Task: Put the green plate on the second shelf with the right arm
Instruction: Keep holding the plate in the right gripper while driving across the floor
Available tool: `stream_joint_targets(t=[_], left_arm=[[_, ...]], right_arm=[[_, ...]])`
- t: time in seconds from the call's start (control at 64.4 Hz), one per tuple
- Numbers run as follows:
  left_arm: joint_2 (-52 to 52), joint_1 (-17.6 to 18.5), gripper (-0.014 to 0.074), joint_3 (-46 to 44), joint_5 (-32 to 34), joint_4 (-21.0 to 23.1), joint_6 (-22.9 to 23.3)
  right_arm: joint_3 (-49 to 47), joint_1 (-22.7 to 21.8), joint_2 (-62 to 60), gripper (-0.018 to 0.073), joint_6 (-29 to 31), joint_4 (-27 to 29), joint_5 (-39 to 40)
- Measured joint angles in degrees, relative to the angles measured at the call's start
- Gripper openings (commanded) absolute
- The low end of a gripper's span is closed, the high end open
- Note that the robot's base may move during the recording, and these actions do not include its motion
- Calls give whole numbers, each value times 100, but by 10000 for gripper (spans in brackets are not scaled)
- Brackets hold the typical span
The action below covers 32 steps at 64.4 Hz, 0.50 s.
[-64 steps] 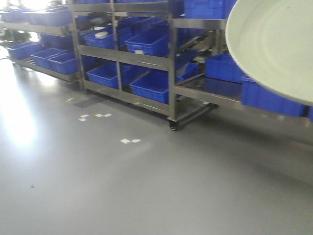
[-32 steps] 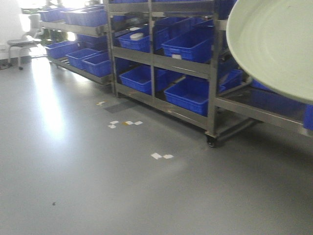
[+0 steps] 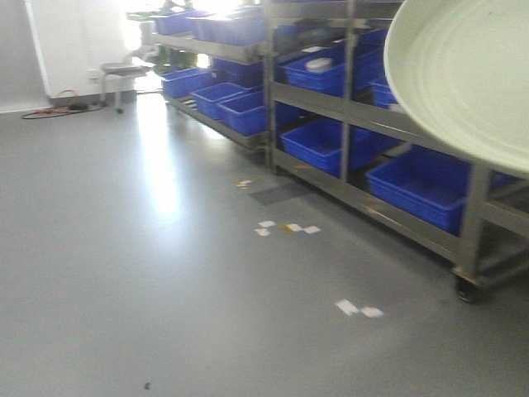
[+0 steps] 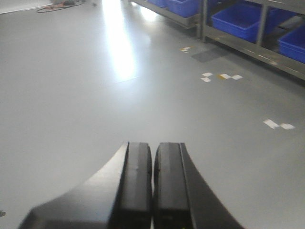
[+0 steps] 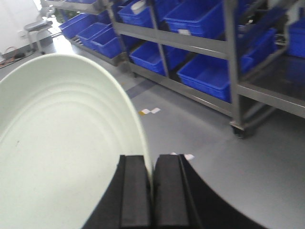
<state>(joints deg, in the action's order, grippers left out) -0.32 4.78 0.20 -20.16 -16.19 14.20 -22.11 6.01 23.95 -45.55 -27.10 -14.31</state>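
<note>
Grey floor [image 5: 190,129] behind; green plate [image 5: 62,143] rim clamped between right jaws.

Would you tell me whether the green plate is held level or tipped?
Tipped. The green plate stands steeply on edge, its rim pinched in the right pincer; the front view shows its face slanted too.

The floor [image 3: 165,273] is open ahead and to the left; only small flat white marks [image 3: 359,310] lie on it. Metal racks [image 3: 471,223] line the right side. Blue bins [image 3: 417,186] fill the lower levels, with a gap above each. A stool [image 3: 124,73] stands by the far wall. The plate [image 5: 62,143] projects wide from the right end effector [image 5: 151,162], clamped at its rim.
</note>
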Motion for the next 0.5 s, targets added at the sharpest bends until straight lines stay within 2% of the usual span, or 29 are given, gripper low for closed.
stream_joint_targets(t=[0.497], left_arm=[[0,0,125,0,0,0,0]], right_arm=[[0,0,0,56,0,0,0]])
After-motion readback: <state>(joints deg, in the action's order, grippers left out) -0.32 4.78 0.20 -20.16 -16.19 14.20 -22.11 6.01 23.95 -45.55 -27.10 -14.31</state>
